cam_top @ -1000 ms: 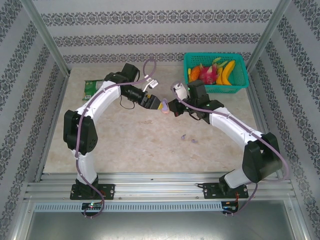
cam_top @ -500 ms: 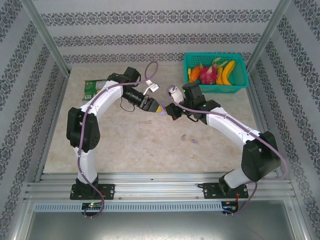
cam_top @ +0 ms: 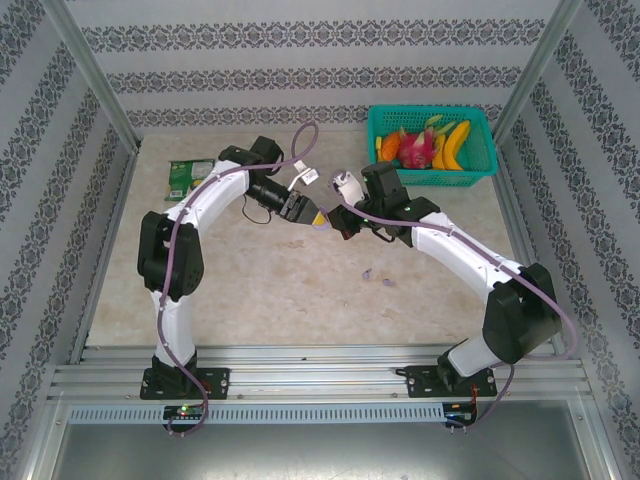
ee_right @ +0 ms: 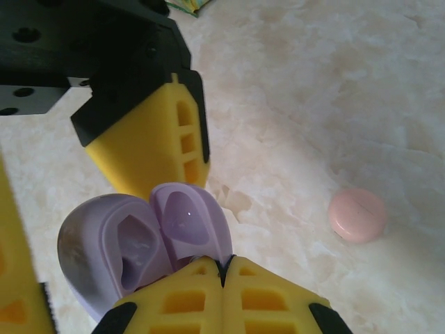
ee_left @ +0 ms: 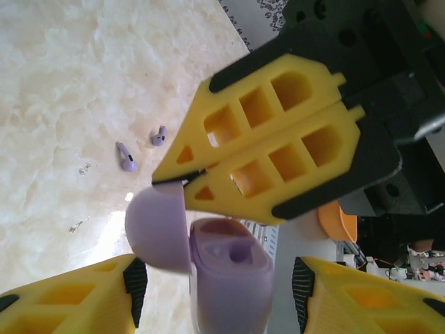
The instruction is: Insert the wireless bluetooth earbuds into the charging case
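Above the desk's (cam_top: pixel 250 300) middle, the open case (ee_left: pixel 233 292) is pinched by shut right jaws; it could be twisted loose by the half-open left jaws flanking it.

This is a robot lab test cell. The left arm (cam_top: pixel 190 215) and right arm (cam_top: pixel 460 250) are bolted to aluminium rails (cam_top: pixel 320 375) at the near edge of a marble-look desk (cam_top: pixel 250 290). Aluminium posts (cam_top: pixel 85 70) and walls (cam_top: pixel 320 40) of striped patterned paper box the desk in. The left hand (ee_left: pixel 215 278) and right hand (ee_right: pixel 222 268) have yellow lattice fingers, loose cables (cam_top: pixel 300 140) run along the arms, and a teal basket (cam_top: pixel 440 181) of fruit (cam_top: pixel 440 145) sits in the far right corner.
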You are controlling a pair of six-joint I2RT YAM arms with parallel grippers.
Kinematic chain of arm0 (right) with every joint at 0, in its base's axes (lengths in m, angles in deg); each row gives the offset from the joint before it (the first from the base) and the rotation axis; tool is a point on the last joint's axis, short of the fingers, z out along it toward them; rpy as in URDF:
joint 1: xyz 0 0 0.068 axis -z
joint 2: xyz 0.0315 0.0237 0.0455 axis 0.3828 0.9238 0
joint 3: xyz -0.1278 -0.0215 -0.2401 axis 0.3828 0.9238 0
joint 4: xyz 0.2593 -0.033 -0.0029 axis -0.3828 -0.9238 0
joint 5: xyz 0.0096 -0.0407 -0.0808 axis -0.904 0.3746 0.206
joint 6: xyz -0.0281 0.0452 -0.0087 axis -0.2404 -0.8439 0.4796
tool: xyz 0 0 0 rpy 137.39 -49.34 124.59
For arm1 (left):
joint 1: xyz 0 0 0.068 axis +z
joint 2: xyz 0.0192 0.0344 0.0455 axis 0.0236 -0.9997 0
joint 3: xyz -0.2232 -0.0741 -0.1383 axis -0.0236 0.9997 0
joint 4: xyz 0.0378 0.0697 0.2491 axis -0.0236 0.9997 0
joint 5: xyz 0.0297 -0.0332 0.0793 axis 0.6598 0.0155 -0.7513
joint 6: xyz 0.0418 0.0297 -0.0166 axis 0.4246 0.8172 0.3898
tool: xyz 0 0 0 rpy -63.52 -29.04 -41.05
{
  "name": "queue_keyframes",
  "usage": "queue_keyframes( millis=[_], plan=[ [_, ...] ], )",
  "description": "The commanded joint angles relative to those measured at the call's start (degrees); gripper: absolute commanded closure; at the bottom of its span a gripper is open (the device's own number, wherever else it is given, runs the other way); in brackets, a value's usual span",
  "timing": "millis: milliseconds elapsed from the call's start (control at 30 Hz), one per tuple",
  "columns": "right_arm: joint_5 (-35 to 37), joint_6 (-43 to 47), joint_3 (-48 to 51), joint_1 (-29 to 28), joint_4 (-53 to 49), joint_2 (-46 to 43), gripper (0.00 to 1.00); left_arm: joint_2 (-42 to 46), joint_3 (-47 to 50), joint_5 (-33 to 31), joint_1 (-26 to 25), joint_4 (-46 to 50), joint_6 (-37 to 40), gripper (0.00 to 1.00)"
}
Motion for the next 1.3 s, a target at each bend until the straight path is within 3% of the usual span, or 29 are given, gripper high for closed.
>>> queue_keyframes(
  millis=[0, 167, 733, 1100, 1267],
  plan=[
    [0.75, 1.76, -1.80, -0.63, -0.96, 0.44, 1.00, -1.53, -1.67, 2.10, -0.55, 3.04, 2.70, 0.43],
    [1.31, 2.11, -1.80, -0.72, -1.40, 0.47, 1.00, -1.92, -1.67, 2.37, -0.82, 3.42, 2.96, 0.50],
    [1.99, 2.48, -1.62, -0.69, -1.76, 0.34, 1.00, -2.47, -1.83, 3.32, -0.94, 2.62, 2.66, 0.60],
    [2.98, 1.96, -1.54, -0.61, -1.75, -0.74, 1.00, -2.58, -1.81, 3.68, -1.11, 0.96, 1.87, 0.78],
    [3.05, -0.07, -0.86, 0.57, -1.83, -2.88, 0.72, -1.63, -0.60, 3.52, -1.14, -1.91, 0.28, 0.87]
  ],
)
